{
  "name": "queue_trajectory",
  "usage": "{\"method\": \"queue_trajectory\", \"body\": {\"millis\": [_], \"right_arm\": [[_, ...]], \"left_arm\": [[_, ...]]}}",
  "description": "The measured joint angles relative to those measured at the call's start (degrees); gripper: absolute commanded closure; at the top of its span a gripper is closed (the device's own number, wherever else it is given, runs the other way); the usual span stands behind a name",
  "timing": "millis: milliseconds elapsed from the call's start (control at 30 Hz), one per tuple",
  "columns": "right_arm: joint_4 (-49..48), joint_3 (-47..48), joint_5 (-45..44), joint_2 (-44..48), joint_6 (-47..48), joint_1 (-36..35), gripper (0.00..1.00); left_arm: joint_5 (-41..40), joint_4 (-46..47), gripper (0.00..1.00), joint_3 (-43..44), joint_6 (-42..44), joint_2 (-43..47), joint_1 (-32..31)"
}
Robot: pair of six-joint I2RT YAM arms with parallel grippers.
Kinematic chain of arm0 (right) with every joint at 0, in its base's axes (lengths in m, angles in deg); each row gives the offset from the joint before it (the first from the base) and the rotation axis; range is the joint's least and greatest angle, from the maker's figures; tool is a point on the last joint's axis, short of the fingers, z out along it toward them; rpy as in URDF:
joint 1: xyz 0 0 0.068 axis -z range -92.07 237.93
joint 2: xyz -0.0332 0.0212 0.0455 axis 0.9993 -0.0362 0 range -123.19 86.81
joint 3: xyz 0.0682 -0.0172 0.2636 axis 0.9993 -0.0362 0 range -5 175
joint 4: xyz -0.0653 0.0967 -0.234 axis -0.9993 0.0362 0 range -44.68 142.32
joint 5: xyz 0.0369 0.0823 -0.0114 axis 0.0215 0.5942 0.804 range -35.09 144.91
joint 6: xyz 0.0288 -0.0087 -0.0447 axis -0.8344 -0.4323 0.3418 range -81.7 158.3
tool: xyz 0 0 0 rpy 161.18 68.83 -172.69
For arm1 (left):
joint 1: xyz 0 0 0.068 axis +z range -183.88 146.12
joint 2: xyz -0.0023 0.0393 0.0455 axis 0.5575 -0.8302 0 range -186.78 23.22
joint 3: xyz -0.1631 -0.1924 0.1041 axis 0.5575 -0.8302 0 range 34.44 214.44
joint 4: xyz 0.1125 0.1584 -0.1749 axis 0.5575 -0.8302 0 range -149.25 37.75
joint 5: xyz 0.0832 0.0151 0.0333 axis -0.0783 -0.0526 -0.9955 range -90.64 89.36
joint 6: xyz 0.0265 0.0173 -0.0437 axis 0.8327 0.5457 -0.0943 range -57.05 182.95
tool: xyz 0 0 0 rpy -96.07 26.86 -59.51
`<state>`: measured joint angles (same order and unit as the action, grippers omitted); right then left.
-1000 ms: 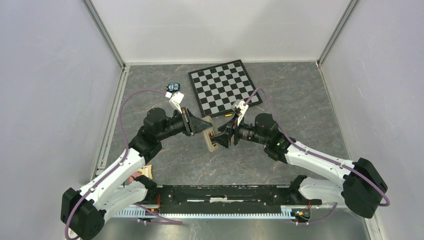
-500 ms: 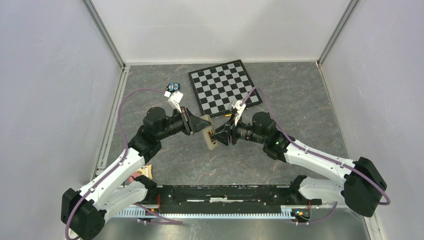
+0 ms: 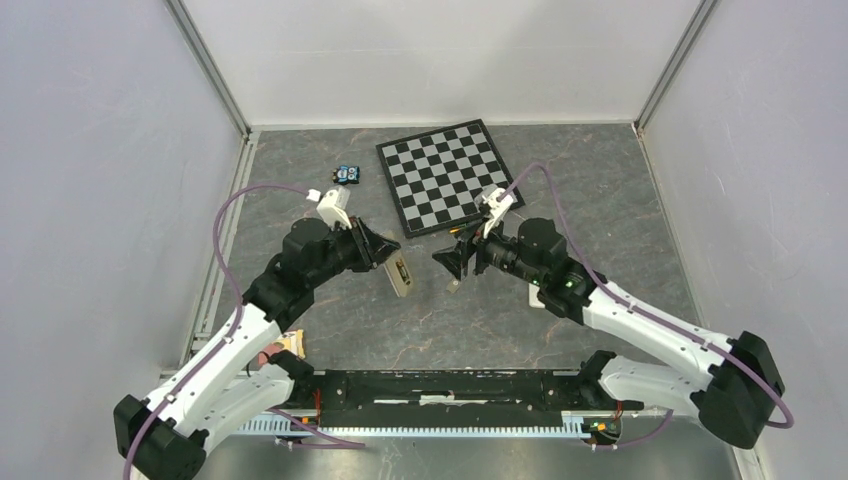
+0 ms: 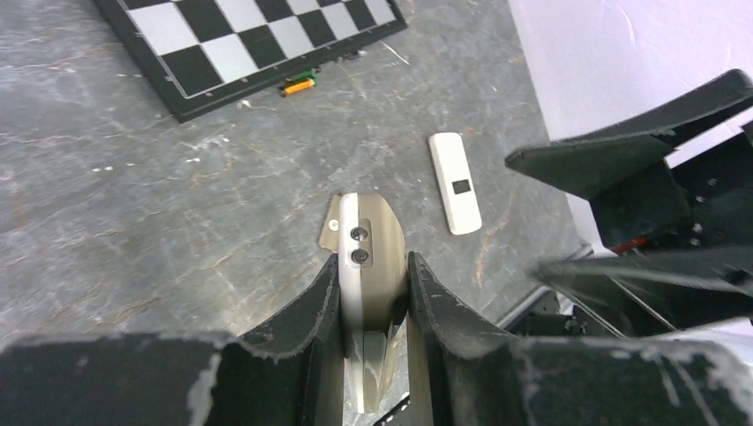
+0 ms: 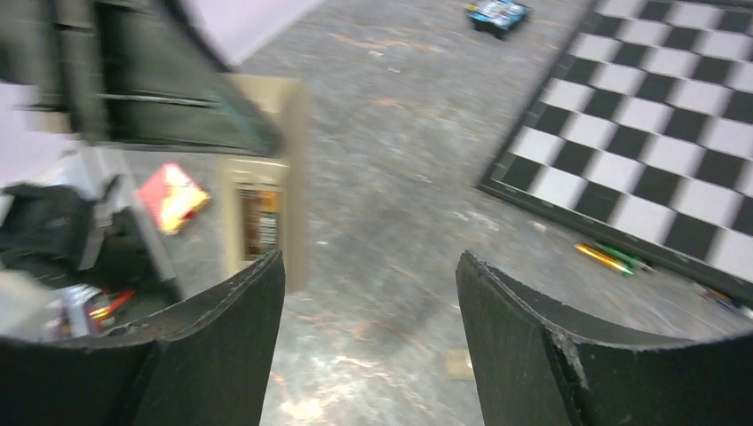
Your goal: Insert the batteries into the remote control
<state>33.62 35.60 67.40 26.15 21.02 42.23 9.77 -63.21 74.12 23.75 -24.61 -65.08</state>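
Note:
My left gripper (image 3: 392,262) is shut on the remote control (image 3: 399,274) and holds it above the floor. In the left wrist view the remote (image 4: 371,253) sits edge-on between the fingers (image 4: 311,311). In the right wrist view its tan recessed back (image 5: 266,204) faces me, with something dark and orange, blurred, in the recess. My right gripper (image 3: 453,262) is open and empty, a little right of the remote; it also shows in its own view (image 5: 368,293). A loose battery (image 4: 297,85) lies by the chessboard's near edge, also in the right wrist view (image 5: 604,257).
A chessboard (image 3: 449,174) lies at the back. A white slab (image 4: 455,182) with a small dark window lies on the floor to the right. A small tan piece (image 5: 459,362) lies under my right gripper. A small blue object (image 3: 347,174) sits back left, a red packet (image 5: 173,197) near the arm bases.
My right gripper has drawn back to the right, away from the remote it was touching. My left gripper has moved left with the remote still in it.

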Motion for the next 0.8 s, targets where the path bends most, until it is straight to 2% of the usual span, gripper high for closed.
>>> {"method": "queue_trajectory", "body": {"millis": [167, 333, 533, 800], "right_arm": [[3.8, 0.7, -15.4, -7.1, 4.0, 0.3, 0.10], [9.0, 5.5, -28.3, -22.0, 5.5, 0.9, 0.06], [10.8, 13.9, -32.3, -35.9, 5.3, 1.0, 0.06], [12.0, 21.6, -31.8, -44.1, 2.4, 4.0, 0.08]], "left_arm": [[-5.1, -2.7, 0.98, -0.1, 0.2, 3.4, 0.0], [-7.8, -3.4, 0.98, -0.2, 0.4, 6.5, 0.0], [-8.9, -4.1, 0.98, -0.3, 1.1, 6.6, 0.0], [-8.9, -4.2, 0.98, -0.3, 1.2, 6.1, 0.3]]}}
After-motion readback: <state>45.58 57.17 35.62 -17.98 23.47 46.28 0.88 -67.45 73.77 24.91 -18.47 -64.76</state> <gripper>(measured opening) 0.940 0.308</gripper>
